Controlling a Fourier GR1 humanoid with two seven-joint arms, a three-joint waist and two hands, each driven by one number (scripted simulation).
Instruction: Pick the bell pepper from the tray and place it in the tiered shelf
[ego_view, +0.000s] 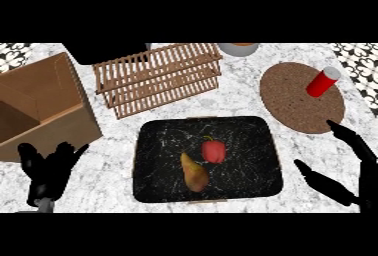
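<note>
A small red bell pepper (213, 151) lies near the middle of the black marbled tray (159, 137). Behind the tray stands the wooden slatted tiered shelf (159, 77), with nothing on it. My right hand (353, 167) is open at the right edge, fingers and thumb spread, a little to the right of the tray and apart from the pepper. At the lower left my left hand (49, 170) rests open with its fingers up, left of the tray.
A brownish pear (193, 173) lies in the tray just below and left of the pepper. An open cardboard box (40, 107) stands at the left. A round cork mat (299, 97) carries a red cylinder (322, 82) at the right. A grey pot (238, 48) sits at the back.
</note>
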